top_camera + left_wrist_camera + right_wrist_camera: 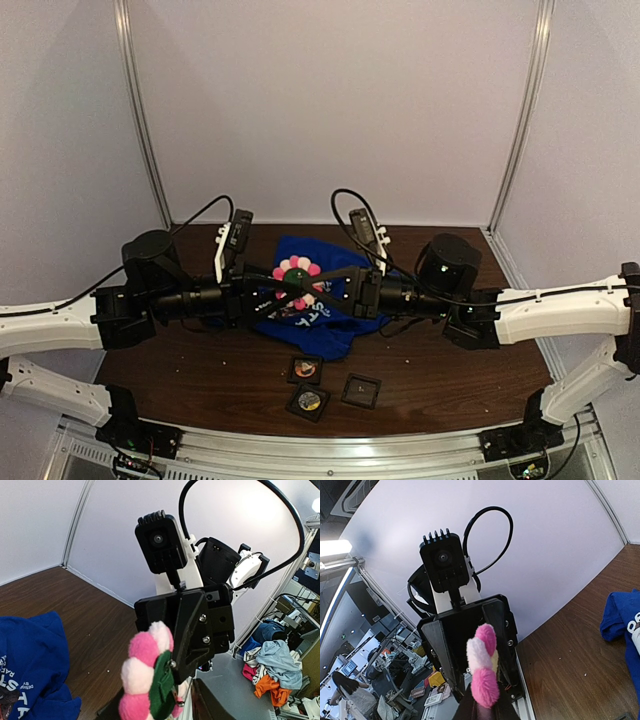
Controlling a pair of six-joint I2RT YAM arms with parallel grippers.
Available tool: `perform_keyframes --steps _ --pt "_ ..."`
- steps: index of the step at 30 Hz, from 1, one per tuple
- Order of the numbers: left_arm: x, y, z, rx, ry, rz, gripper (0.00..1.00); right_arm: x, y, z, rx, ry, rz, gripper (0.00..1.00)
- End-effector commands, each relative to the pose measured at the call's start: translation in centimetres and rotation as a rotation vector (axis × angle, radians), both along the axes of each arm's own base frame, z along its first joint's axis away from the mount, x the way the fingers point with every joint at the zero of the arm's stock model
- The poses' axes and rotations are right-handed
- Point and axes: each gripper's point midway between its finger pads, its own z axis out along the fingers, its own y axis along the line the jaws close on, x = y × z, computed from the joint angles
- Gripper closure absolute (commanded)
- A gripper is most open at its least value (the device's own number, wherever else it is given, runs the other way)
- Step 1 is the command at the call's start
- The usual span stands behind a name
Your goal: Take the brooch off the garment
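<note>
Seen from above, the left hand (280,288) and right hand (322,285) meet at a pink-and-white pompom brooch (297,270), their fingertips lost behind it. Whether the left hand's jaws are closed on it cannot be told. Arms and brooch cover most of the white lettering on the royal-blue T-shirt (340,322). Three dark square objects (305,370) on the brown wooden table (200,350) are too small to identify. Both wrist views cut the brooch off at the bottom edge.
</note>
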Motion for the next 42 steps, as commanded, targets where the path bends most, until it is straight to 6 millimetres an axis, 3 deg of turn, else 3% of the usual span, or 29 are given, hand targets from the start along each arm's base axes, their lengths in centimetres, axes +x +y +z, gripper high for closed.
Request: perform_keyframes --steps 1,24,32,38,42 --pt "-0.1 0.3 1.5 -0.056 -0.02 0.006 0.66 -0.3 -0.4 0.2 0.016 -0.009 0.001 1.0" --pt "0.6 0.1 0.9 0.007 -0.005 0.035 0.73 0.7 -0.4 -0.7 -0.017 0.0 -0.054 1.0" --pt "-1.2 -0.1 1.1 -0.011 -0.044 -0.065 0.49 1.3 -0.8 -0.8 -0.026 0.008 -0.097 1.0" --pt "0.0 1.1 0.0 0.016 -0.043 0.039 0.3 1.6 -1.1 -0.6 -0.028 0.017 -0.123 1.0" --pt "0.6 1.6 -1.1 0.065 -0.046 0.081 0.24 1.2 -1.1 0.0 -0.012 0.01 -0.102 1.0"
